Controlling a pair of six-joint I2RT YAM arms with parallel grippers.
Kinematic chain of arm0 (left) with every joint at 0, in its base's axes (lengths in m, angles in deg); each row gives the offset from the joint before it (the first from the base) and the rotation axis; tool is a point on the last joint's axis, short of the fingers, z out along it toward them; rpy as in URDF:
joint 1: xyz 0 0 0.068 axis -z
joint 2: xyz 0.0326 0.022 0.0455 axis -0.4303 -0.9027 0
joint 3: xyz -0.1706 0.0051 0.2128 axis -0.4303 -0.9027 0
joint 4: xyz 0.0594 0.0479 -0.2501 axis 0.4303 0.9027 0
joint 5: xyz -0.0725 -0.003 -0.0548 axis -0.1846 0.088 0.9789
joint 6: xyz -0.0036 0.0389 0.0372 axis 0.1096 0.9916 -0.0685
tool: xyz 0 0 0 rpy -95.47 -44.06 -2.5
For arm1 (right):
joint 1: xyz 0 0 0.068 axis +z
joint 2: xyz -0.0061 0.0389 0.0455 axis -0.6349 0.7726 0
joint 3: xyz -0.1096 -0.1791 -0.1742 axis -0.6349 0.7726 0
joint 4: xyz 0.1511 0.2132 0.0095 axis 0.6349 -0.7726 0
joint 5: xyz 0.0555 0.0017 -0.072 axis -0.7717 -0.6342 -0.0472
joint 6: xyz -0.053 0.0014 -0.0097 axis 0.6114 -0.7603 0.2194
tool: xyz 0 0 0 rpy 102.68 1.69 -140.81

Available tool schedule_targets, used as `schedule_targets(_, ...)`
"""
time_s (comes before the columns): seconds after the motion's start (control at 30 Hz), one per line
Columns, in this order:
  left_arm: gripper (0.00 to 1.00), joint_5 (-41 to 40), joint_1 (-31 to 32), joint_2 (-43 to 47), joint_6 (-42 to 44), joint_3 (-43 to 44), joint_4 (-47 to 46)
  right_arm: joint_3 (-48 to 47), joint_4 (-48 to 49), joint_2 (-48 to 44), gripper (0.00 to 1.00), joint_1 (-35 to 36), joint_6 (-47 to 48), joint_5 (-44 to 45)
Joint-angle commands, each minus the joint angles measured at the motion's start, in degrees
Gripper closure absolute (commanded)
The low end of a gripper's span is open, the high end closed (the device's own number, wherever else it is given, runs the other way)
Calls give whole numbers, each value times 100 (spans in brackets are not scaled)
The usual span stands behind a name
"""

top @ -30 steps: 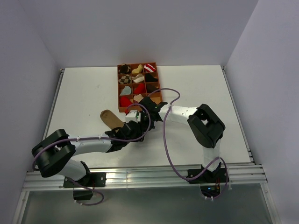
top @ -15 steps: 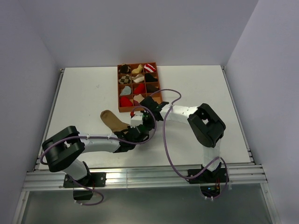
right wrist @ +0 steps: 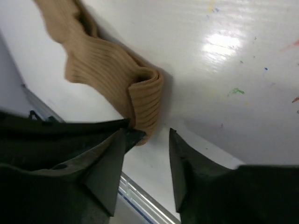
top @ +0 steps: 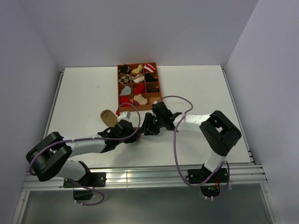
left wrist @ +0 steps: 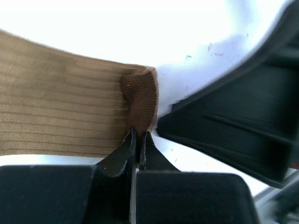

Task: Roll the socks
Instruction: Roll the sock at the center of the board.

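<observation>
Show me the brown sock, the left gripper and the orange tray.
brown sock (left wrist: pixel 60 116): left wrist view, on its ribbed leg.
left gripper (left wrist: pixel 138 136): left wrist view, between its closed fingertips.
orange tray (top: pixel 118 91): top view, on its left wall.

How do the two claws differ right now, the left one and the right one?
The left gripper is shut, pinching the brown sock by its edge; the right gripper is open and holds nothing. The left one's jaws meet; the right one's stand apart, the sock's folded end beside one of them. Both are black, two-fingered, at the same sock.
</observation>
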Motion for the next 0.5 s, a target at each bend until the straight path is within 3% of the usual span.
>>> schedule_targets(0.0,100,1161,-469,268,-373,-396,-554,388,1335,-559,49,-155,-208,-174)
schedule_targets(0.13,100,2031,-883,251,-671,-747,-1116,723,1979,-700,40,-190,-217,-367)
schedule_targets(0.47,100,3218,-1578,-311,-1419,-1187,-2329,1268,2946,-182,44,-190,-551,-500)
